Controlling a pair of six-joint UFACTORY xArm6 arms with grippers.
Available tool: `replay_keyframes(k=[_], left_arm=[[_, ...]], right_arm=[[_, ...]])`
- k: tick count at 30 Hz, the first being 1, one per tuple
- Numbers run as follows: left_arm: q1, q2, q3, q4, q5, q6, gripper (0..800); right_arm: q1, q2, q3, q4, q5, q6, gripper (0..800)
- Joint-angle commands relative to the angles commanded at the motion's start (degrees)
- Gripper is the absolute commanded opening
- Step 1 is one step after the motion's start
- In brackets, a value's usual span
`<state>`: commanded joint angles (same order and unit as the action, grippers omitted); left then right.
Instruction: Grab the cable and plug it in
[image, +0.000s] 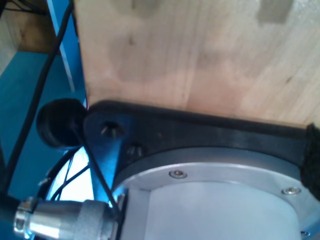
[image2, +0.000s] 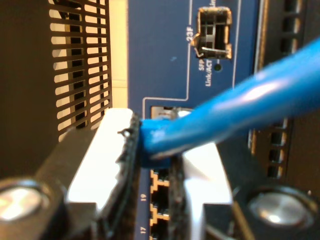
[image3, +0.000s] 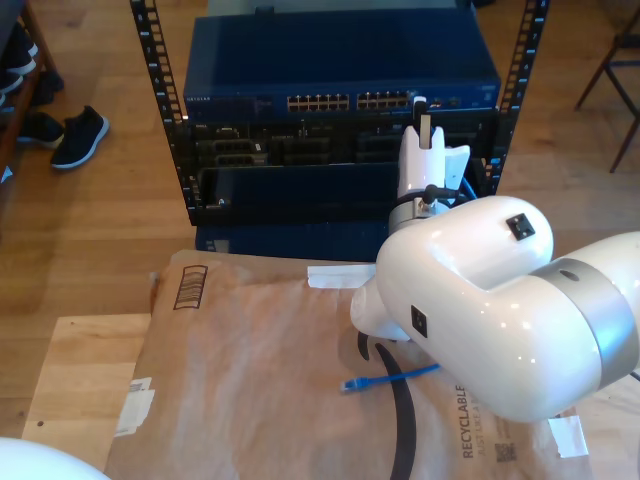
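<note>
My second gripper is closed on the plug end of the cable, which sits between its pads just before the network switch ports. My first gripper is open.

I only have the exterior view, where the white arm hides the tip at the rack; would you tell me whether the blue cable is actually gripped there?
Observer: Yes. In the second wrist view, the pads are shut on the cable at its blue boot.
Operator: Thank you. Where is my second claw pointing?
Observer: At the blue switch, close to the ports marked 17 and 19. I cannot tell whether the plug is seated.
Operator: And what does the first wrist view show?
Observer: It faces a wooden board beside a black bracket.
</note>
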<state>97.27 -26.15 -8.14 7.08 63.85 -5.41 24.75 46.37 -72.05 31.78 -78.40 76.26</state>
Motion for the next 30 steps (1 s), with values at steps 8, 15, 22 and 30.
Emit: replay_keyframes(k=[8,15,22,30], left_arm=[[0.0,0.0,0.0,0.0,0.0,0.0,799],[0.0,0.0,0.0,0.0,0.0,0.0,798],[0.0,0.0,0.0,0.0,0.0,0.0,799],[0.0,0.0,0.0,0.0,0.0,0.0,799]], right_arm=[[0.1,0.1,-0.1,0.1,0.4,0.0,0],[0.1,0.1,-0.2,0.2,0.4,0.0,0],[0.3,-0.1,-0.2,0.2,0.4,0.0,0],[0.3,0.1,-0.7,0.2,0.7,0.0,0]])
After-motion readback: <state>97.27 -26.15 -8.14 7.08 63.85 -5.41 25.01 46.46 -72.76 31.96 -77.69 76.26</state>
